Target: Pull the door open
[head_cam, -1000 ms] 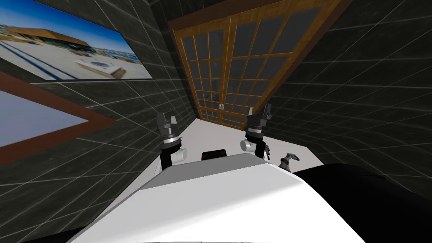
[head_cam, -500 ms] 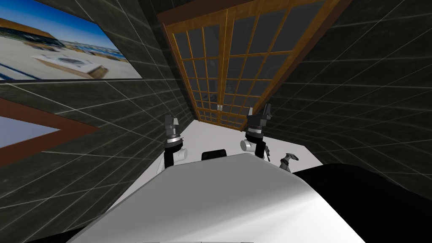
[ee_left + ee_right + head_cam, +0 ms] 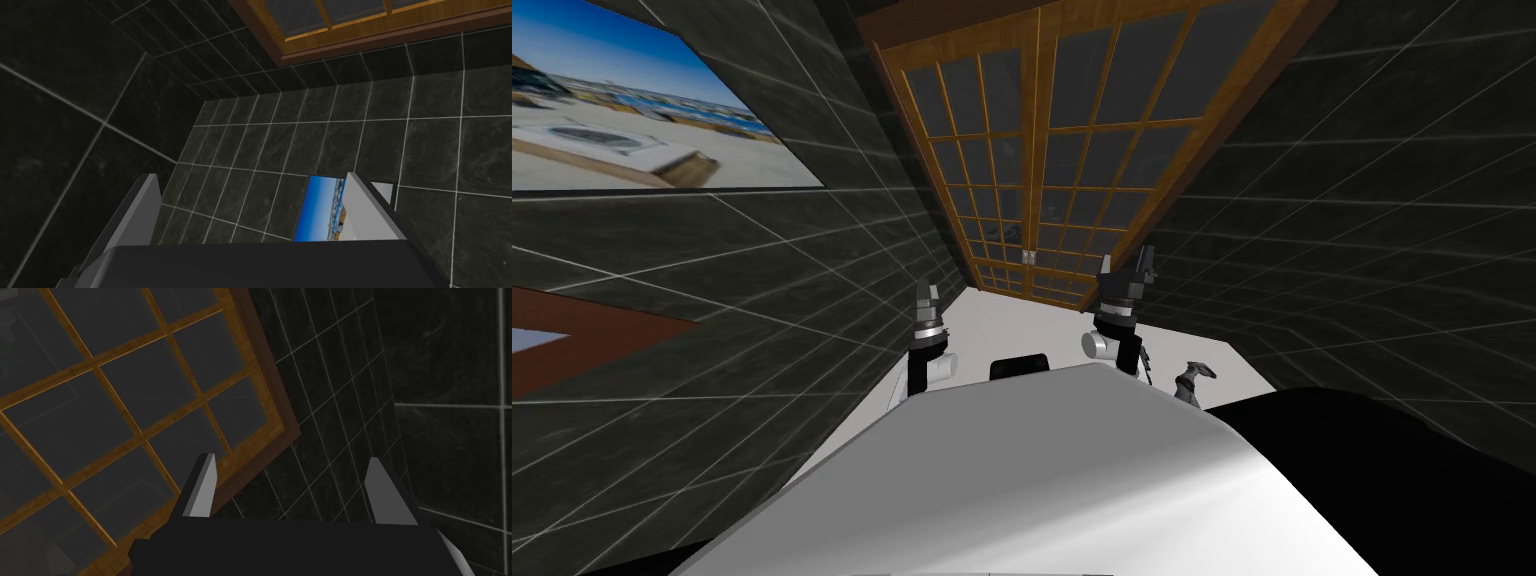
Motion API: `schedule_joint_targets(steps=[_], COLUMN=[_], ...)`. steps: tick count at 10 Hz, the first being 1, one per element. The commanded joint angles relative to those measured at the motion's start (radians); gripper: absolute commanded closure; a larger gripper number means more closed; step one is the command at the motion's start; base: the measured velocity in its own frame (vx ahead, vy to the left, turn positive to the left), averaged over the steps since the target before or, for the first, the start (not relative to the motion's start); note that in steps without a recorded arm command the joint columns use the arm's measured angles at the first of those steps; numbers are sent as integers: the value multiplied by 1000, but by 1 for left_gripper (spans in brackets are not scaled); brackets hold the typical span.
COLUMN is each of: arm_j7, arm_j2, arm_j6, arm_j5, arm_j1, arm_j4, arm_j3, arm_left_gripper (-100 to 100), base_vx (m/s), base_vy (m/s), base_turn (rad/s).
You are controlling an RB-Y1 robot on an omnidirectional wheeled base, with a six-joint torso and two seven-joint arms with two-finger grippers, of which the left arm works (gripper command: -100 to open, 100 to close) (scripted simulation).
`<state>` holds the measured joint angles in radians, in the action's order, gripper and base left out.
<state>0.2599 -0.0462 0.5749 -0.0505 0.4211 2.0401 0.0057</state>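
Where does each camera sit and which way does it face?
Head view: on the head, steeply down and forward at the brown wood-framed double door with grey glass panes; left pincer and right pincer show.
Left wrist view: on the left hand, facing the dark tiled wall; its open fingers show.
Right wrist view: on the right hand, facing the door's edge; its open fingers show.
Shared: head and right wrist both show the door.
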Motion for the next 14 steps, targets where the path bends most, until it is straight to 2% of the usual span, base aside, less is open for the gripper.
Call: schedule_joint_targets(steps=[1, 7, 14], arm_j7=[27, 134, 278], arm_j2=[-6, -25, -45], arm_j6=[10, 40, 80], arm_j5=[-4, -21, -43], arm_j1=[-7, -35, -72], arm_j4=[-34, -162, -332], arm_j3=[5, 24, 49], arm_left_gripper=[-100, -100, -100], base_vx=[102, 103, 105], base_vy=[-30, -40, -38], base_turn=[-63, -78, -86])
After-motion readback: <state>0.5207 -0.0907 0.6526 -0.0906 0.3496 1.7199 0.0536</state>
